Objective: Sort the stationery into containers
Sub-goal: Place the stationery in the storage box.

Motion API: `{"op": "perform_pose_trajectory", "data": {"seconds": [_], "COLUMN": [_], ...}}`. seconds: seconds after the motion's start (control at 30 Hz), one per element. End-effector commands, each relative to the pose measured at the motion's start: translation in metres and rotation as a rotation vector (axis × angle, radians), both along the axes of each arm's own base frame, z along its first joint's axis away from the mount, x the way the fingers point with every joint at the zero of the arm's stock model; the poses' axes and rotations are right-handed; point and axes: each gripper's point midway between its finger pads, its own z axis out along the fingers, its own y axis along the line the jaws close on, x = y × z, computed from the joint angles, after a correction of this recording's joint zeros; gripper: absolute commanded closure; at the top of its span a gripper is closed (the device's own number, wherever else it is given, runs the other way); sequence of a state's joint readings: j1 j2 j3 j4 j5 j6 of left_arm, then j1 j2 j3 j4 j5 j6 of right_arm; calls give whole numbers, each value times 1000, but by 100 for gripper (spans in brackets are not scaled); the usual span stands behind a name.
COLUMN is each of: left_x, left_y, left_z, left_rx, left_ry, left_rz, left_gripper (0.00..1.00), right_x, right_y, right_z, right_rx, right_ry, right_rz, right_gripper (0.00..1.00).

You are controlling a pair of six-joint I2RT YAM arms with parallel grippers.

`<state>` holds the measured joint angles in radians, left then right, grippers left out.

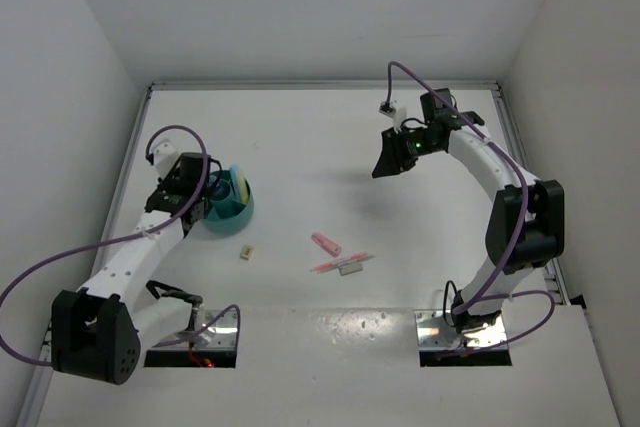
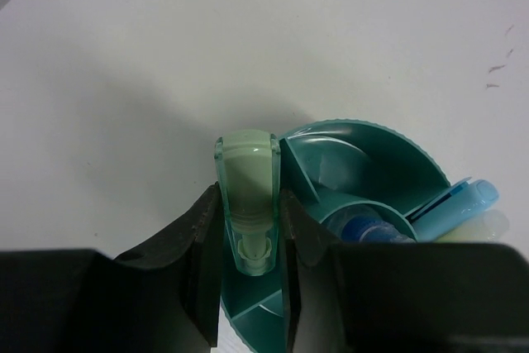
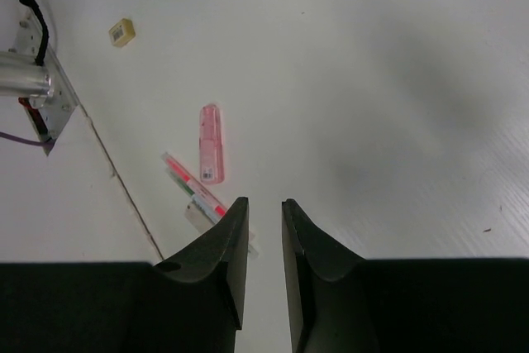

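Short translucent green plastic piece [image 2: 246, 163] is gripped by left claw [image 2: 248, 204] at rim of round teal plastic divided organiser [image 2: 372, 155]. Right claw [image 3: 264, 212] is held empty above white table [image 3: 372, 80], fingers narrowly parted.

White tabletop [image 1: 330, 157], matt. At left, carrying a teal cup [image 1: 232, 213], upright. Near the cup, toward the front edge and apart from it, a beige eraser [image 1: 245, 252]. Around the middle, a pink piece [image 1: 326, 243] lying flat; just beside it, a red pen [image 1: 342, 264], contact unclear.
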<state>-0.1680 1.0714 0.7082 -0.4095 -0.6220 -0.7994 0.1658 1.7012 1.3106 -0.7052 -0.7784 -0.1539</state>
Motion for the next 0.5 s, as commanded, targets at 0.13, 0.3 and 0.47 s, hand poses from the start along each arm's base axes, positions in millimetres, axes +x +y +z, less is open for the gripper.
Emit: {"op": "perform_pose_trajectory", "data": {"seconds": [0.13,0.3,0.47], "left_x": [0,0,0], "left_y": [-3,-3,-3], "left_z": [-2,-2,3], "left_rx": [-47,-47,-49], "left_ry": [-26,-26,-35], "left_rz": [2,2,1], "left_gripper": [77,68,58], "right_x": [10,8,8], "right_y": [4,4,4], "right_z": [14,15,15], "right_rx": [32,38,38], "right_ry": [-54,-43,-43], "right_rz": [21,25,25], "right_gripper": [77,77,76]}}
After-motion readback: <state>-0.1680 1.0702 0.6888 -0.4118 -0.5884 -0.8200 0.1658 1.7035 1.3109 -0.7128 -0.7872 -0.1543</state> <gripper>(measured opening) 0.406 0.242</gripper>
